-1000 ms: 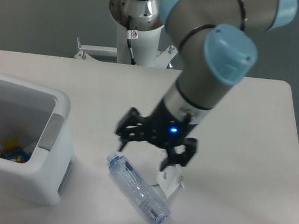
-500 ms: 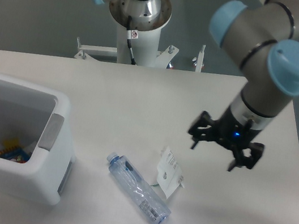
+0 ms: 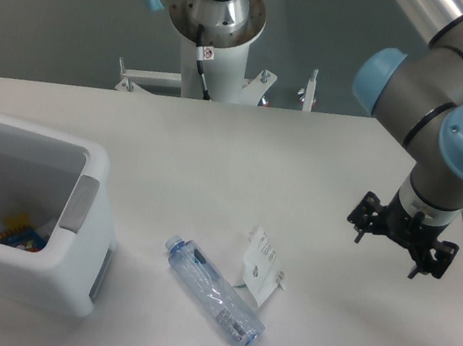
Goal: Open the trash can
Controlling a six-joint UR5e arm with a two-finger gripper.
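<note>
Trash can (image 3: 24,218) is the object of the task, and it is sitting at the near left corner of the white table (image 3: 217,153), its mouth gaping upward so that the pale inner walls and a few colourful scraps at the bottom are showing. The lid is not covering the opening; it appears to be swung back at the far left edge, though that part is running out of the frame. The grey push-button strip (image 3: 78,202) is facing right, on the rim nearest the middle of the table, which is the side an arm would be reaching from to press it. Judging by the open mouth, the task looks already accomplished.

Lying on its side near the table's front centre is a clear plastic bottle (image 3: 213,293), angled with its cap toward the trash can, and a crumpled white label or paper slip (image 3: 261,267) is resting just beside it, touching or nearly touching its far end.

The gripper (image 3: 402,240) is hovering over the right side of the table with its black fingers spread apart and nothing between them. It is pointing downward, well apart from the trash can, with the bottle and the paper lying between the two.
</note>
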